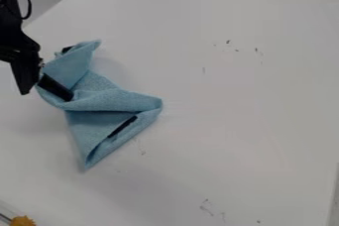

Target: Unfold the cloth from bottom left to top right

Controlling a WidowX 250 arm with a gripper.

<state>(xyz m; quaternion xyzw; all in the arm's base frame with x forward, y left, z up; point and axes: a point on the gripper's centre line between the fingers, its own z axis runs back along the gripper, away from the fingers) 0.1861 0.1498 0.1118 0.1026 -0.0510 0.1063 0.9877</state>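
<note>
The black gripper (27,74) hangs at the left edge of the camera view, right beside the upper left part of the light blue cloth (106,99). Crumpled and partly folded, the cloth lies on the white table. One corner points up near the gripper, another points down toward the front, and a rounded fold bulges to the right. Dark strips show at its top and in its lower fold. A thicker black piece crosses its left side; whether this belongs to the cloth or the gripper is unclear.
The white table (232,121) extends right of the cloth and has small dark marks on it. An orange-yellow object (23,221) sits at the bottom left corner. Dark items stand beyond the table's far edge at the top right.
</note>
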